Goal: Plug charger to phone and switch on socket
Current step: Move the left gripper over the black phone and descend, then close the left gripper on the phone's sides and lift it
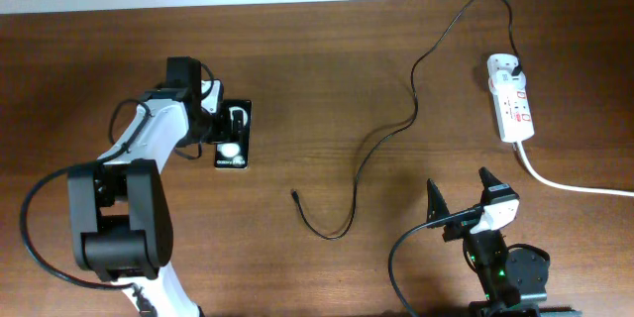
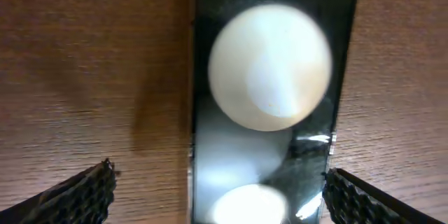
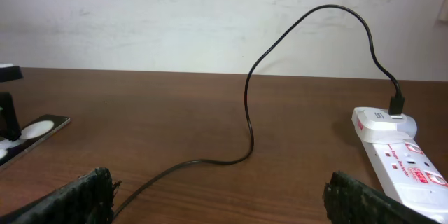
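Nearest the robot's base, the right claw (image 1: 458, 180) hangs well above the worktop (image 1: 327, 59), fingers spread wide and holding nothing. Its wrist view looks along the wood toward the strip and the loop of cable. A little further in lies the charger tip (image 1: 295, 196), the small black plug resting free on the wood, near the phone but not touching it and well apart from the right claw. From that tip the charger cable (image 1: 411, 89) curls round and snakes away toward the back. Further along on the left, the phone (image 1: 236, 144) lies flat, screen up, two white round spots glaring on the glass. The left claw (image 2: 220, 182) sits over it, spread, one finger on each side of the handset. In the left wrist view the fingers straddle the phone without pinching it, and I cannot tell whether either one touches its edge. Far right, the socket (image 1: 511, 109) lies lengthwise, its thick white cord (image 1: 565, 183) trailing off the right side. A black plug (image 1: 516, 64) on the charger's other end is seated at its far end. The switch position is too small to read. Beyond that, only the pale wall (image 3: 175, 14). Progress, as judged: mains end already in. Left to do: pick up the loose tip, carry it to the phone, seat it, press the switch. The phone step looks not yet begun.
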